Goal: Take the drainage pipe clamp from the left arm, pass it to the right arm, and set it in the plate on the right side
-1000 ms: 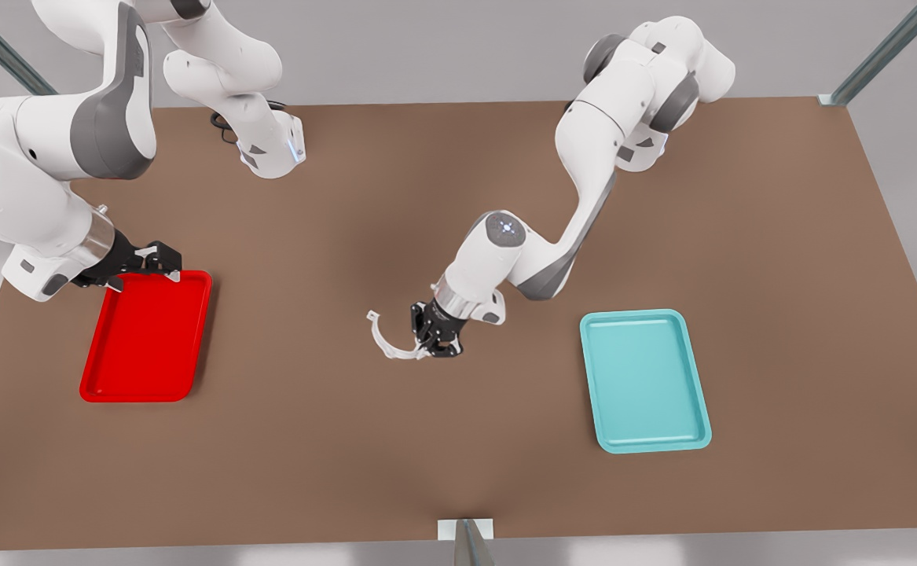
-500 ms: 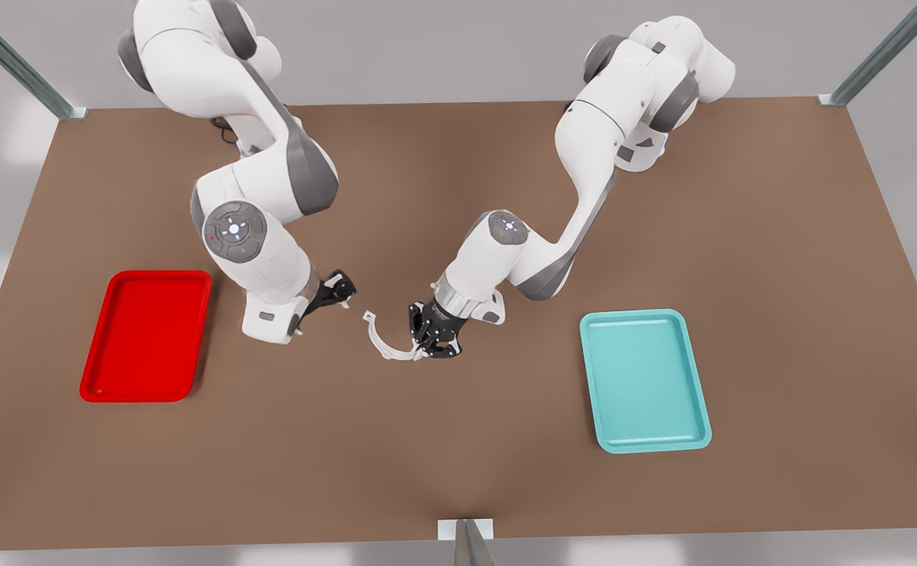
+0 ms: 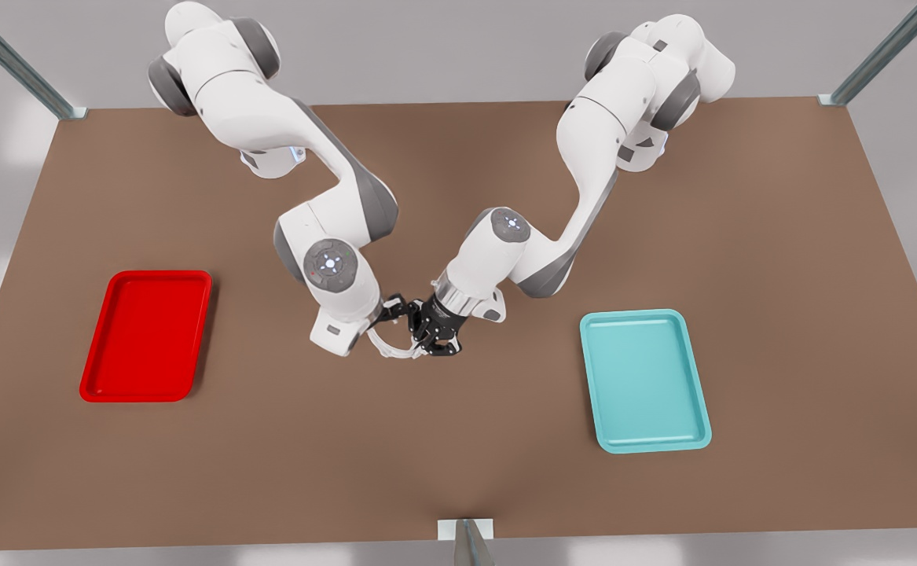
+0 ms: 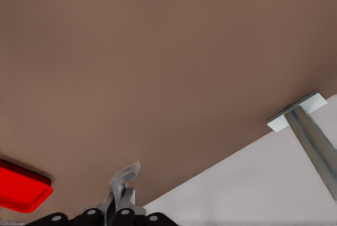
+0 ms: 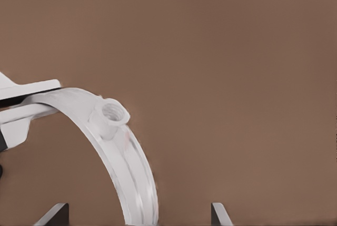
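Note:
The drainage pipe clamp (image 3: pixel 386 347), a thin white arched strap, hangs just above the brown table at its centre. My left gripper (image 3: pixel 434 347), on the arm at the front view's right, is shut on one end of it. The left wrist view has that end of the clamp (image 4: pixel 124 183) pinched in the left gripper (image 4: pixel 120 211). My right gripper (image 3: pixel 401 313), on the arm at the front view's left, stands open against the clamp. In the right wrist view the clamp's arch (image 5: pixel 126 157) runs between the spread fingers of the right gripper (image 5: pixel 138 213). The red plate (image 3: pixel 146 336) lies empty at the front view's left.
A teal tray (image 3: pixel 645 381) lies at the front view's right. A metal post (image 3: pixel 466 539) stands at the middle of the table's near edge, and slanted frame bars rise at the far corners. A corner of the red plate (image 4: pixel 21 189) is in the left wrist view.
The right arm has swung from above the red plate to the table's centre, bringing its open gripper up to the clamp. The left gripper has held the clamp nearly still.

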`<state>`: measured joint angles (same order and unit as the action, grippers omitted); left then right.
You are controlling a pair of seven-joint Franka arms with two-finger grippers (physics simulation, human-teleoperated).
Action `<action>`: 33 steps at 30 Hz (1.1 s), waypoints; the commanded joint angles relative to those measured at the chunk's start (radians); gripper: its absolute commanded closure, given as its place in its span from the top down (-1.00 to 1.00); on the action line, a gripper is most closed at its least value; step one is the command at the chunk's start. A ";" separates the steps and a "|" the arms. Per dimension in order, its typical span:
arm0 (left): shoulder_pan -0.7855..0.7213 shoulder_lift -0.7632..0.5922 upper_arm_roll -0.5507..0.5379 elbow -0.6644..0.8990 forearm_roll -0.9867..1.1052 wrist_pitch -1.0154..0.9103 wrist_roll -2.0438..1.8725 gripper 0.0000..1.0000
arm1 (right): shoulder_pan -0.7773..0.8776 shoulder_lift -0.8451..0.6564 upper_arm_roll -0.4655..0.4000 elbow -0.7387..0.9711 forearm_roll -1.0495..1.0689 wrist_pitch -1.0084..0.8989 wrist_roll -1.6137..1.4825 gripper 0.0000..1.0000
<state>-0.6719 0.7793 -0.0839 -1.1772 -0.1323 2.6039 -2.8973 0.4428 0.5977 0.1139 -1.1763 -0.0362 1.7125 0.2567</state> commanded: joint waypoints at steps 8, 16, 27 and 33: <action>0.000 -0.002 0.001 0.001 0.002 -0.002 -0.962 -0.57 | -0.001 0.008 -0.008 -0.043 -0.010 0.018 0.334 1.00; -0.001 -0.002 0.001 0.001 0.002 -0.002 -0.962 -0.57 | -0.013 0.007 -0.008 -0.072 -0.010 0.019 0.328 -0.28; -0.005 0.001 0.003 0.001 0.002 -0.001 -0.962 1.00 | -0.018 0.008 -0.008 -0.072 -0.010 0.036 0.322 -0.57; 0.000 -0.012 0.006 0.001 0.011 -0.025 -0.913 1.00 | -0.035 0.008 -0.008 -0.072 -0.010 0.035 0.292 -0.57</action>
<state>-0.6723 0.7689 -0.0796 -1.1780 -0.1243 2.5964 -2.8973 0.4083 0.6069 0.1060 -1.2498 -0.0451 1.7467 0.5248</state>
